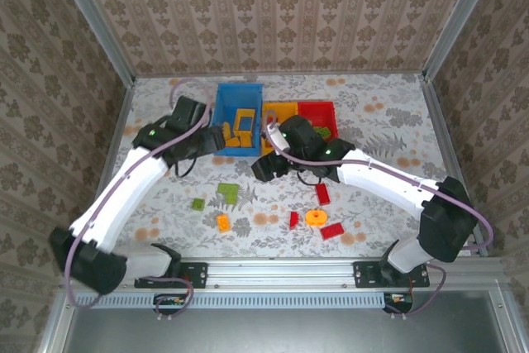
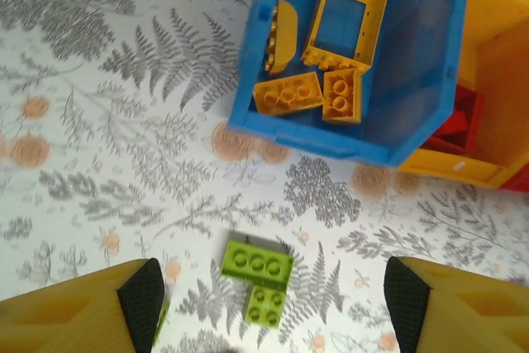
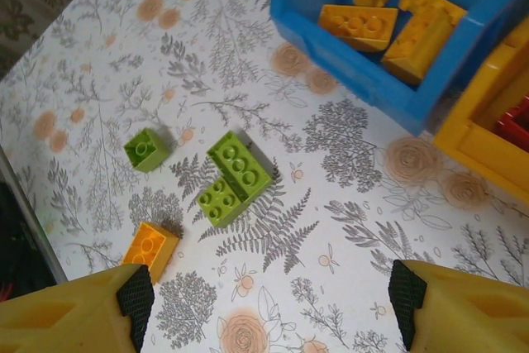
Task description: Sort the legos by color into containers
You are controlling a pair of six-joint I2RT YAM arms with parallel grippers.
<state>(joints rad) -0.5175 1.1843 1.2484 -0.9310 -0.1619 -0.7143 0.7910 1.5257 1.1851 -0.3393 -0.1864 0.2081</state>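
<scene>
Green lego (image 2: 260, 274) lies on the bench (image 2: 99, 163) at 6 o'clock from the blue bin (image 2: 347, 142). Left claw (image 2: 274, 299) hangs part open, empty, above it; lower straight and pinch the long bar squarely. Right claw (image 3: 270, 295) gapes empty too.

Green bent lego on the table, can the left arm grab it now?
Probably yes. The left gripper is open and looks down on the green bent lego, which lies flat with just bare table around it.
</scene>
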